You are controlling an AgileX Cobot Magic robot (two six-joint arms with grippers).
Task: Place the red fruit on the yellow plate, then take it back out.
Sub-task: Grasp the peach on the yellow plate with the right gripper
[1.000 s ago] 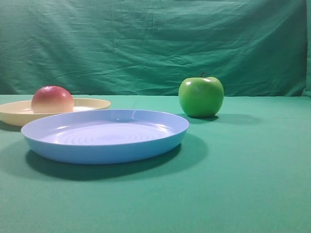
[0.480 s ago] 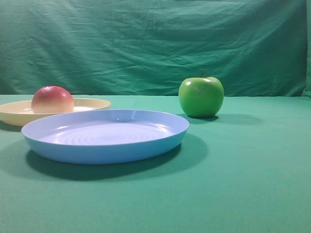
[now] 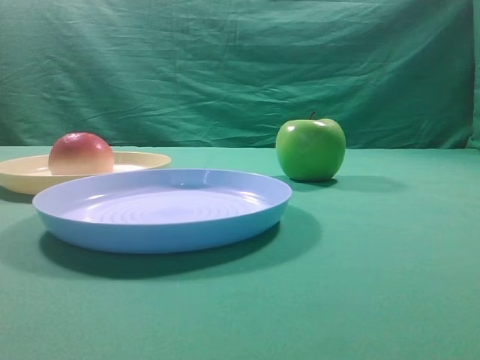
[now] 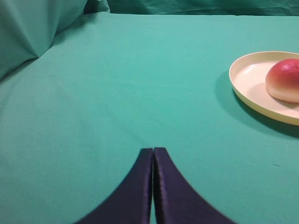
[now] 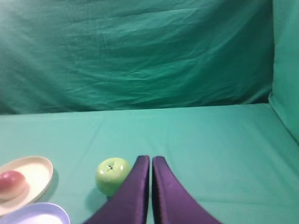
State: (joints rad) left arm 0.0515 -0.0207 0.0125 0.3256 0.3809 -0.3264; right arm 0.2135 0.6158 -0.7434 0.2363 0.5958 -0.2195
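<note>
- The red fruit sits on the yellow plate, toward the plate's left part in the high view; its top is red and its lower part fades to pale peach.
- From the left wrist view the same fruit lies inside the yellow plate at the right edge of the picture, cut off by the frame.
- A light blue plate stands in front of the yellow one in the high view and hides part of its near rim; whether the two rims touch cannot be told.
- A green apple with a short stem stands upright on the counter, to the right of both plates and apart from them.
- The counter is covered in green cloth, and a green cloth backdrop hangs behind it.
- The left fingers are pressed together with nothing between them, above bare cloth well to the left of the yellow plate.
- The right fingers are likewise closed on nothing; in that view the green apple shows just to their left and farther away.
</note>
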